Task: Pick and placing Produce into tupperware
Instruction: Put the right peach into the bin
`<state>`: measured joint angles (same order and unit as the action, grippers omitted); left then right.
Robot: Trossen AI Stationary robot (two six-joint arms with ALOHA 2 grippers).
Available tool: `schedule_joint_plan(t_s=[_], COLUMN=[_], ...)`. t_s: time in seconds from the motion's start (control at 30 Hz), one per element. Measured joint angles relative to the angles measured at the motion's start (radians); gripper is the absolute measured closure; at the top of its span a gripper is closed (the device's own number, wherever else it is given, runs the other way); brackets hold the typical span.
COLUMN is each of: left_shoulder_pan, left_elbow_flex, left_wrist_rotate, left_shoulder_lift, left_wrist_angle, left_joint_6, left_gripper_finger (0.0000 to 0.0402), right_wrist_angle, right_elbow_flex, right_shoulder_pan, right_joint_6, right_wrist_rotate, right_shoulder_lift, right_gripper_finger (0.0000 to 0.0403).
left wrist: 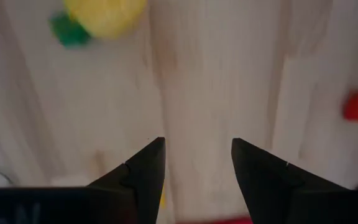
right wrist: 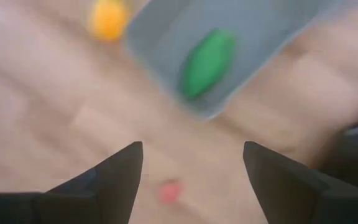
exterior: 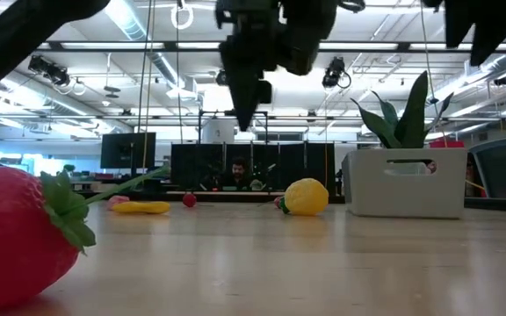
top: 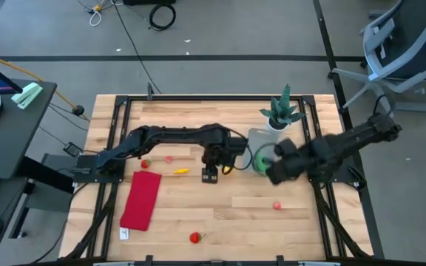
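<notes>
Closest to the low camera lies a strawberry (exterior: 16,224) on the table (top: 235,214). Left gripper (top: 210,176) hangs just beside the tub (top: 261,144), fingers spread, grasping nothing; a lemon (exterior: 306,197) sits below it. Right gripper (right wrist: 191,171), fingers released and empty, hovers at the tub, which holds a green vegetable (right wrist: 207,62).
</notes>
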<state>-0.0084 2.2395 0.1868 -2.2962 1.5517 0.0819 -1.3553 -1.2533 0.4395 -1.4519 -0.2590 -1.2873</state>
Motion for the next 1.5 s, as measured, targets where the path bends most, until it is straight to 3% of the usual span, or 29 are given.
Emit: schedule_joint_plan(t_s=[0.2, 0.33, 0.4, 0.53, 0.63, 0.73, 1.07, 1.33, 1.5], left_shoulder_pan=[-0.084, -0.14, -0.167, -0.203, -0.204, -0.196, -0.199, -0.208, -0.245], left_elbow_flex=[-0.113, -0.197, -0.241, -0.34, -0.424, -0.52, -0.945, -1.289, -1.427], left_wrist_rotate=[-0.008, -0.041, -0.166, -0.531, -0.662, -0.673, -0.673, -0.651, -0.588], left_shoulder_lift=[0.073, 0.179, 0.244, 0.41, 0.553, 0.686, 1.038, 1.133, 1.133], left_wrist_angle=[0.018, 0.013, -0.019, -0.104, -0.131, -0.161, -0.224, -0.286, -0.582], left_joint_6=[-0.015, -0.014, -0.048, -0.128, -0.22, -0.321, -0.645, -0.875, -0.907], left_gripper_finger=[0.0215, 0.0224, 0.0228, 0.0234, 0.0234, 0.0235, 0.0235, 0.0238, 0.0247], right_wrist_angle=[0.085, 0.063, 0.067, 0.104, 0.165, 0.22, 0.213, 0.132, 0.126], right_elbow_flex=[0.0, 0.0, 0.0, 0.0, 0.0, 0.0, 0.0, 0.0, 0.0], right_shoulder_pan=[0.219, 0.291, 0.302, 0.307, 0.301, 0.3, 0.301, 0.3, 0.3], right_joint_6=[-0.218, -0.364, -0.429, -0.488, -0.49, -0.488, -0.537, -0.519, -0.452], right_wrist_rotate=[-0.024, -0.041, -0.043, -0.009, 0.071, 0.137, 0.189, 0.202, 0.216], right_shoulder_lift=[-0.099, -0.203, -0.255, -0.34, -0.381, -0.407, -0.418, -0.447, -0.486], right_gripper_finger=[0.0115, 0.0115, 0.0115, 0.0115, 0.0115, 0.0115, 0.0115, 0.0115, 0.0115])
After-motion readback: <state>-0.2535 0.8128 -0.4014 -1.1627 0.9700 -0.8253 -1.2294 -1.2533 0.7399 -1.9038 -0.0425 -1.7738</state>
